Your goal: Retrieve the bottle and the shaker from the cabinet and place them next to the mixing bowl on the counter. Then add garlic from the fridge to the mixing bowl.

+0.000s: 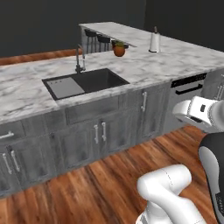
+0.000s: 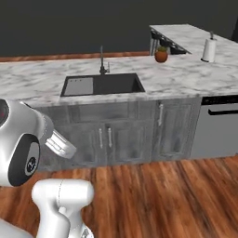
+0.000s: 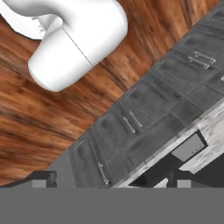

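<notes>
Bottle, shaker, mixing bowl and fridge not located anywhere on or around the desk (image 1: pixel 26 92); position of each impossible to state. Nothing carried toward the bowl yet, judging by the bare layout.

Gripper (image 3: pixel 109 181) aimed down at base cabinets (image 3: pixel 131 127) and wood floor (image 3: pixel 26 118); two dark fingertips (image 3: pixel 43 178) set far apart at the bottom edge, so read as spread, with nothing between them.

Probable failures from here: searching the wrong cabinet doors (image 2: pixel 104 139), since contents stayed concealed behind closed fronts; clipping the desk edge or handles with the elbow during a turn, given the folded arm close to the cabinetry.

Hard to make out: sink (image 1: pixel 85 82) interior partly shadowed; faucet (image 1: pixel 79 59) thin and blurred; potted plant (image 1: pixel 119 48) and paper towel roll (image 1: pixel 154 41) small at the far end; dishwasher (image 2: pixel 218 128) cut by the frame.
</notes>
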You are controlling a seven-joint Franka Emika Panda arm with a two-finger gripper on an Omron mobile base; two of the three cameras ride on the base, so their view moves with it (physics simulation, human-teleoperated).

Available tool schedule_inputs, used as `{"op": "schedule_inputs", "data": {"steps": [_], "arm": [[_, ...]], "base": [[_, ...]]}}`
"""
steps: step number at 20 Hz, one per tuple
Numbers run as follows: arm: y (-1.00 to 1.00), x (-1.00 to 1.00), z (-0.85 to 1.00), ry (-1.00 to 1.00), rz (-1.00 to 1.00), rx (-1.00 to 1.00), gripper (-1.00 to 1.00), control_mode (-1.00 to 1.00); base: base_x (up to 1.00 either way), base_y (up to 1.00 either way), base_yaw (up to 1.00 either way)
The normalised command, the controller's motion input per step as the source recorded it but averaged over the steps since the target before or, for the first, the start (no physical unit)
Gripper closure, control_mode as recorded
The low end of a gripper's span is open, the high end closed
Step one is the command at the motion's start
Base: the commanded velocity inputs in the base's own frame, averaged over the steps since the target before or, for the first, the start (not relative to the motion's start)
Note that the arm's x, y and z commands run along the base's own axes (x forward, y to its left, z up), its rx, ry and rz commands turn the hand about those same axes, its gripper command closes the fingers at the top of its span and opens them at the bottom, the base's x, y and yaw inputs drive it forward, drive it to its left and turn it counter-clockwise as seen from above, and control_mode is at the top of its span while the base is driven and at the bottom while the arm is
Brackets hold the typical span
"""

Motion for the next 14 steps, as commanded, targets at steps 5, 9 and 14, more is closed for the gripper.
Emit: {"op": "schedule_inputs", "data": {"steps": [5, 9, 14], "arm": [[0.0, 0.0, 0.0, 0.0, 0.0, 0.0, -1.0, 1.0], [0.0, 0.0, 0.0, 0.0, 0.0, 0.0, -1.0, 1.0], [0.0, 0.0, 0.0, 0.0, 0.0, 0.0, -1.0, 1.0]], "base": [[0.0, 0.0, -0.33], [0.0, 0.0, -0.33], [0.0, 0.0, -0.33]]}}
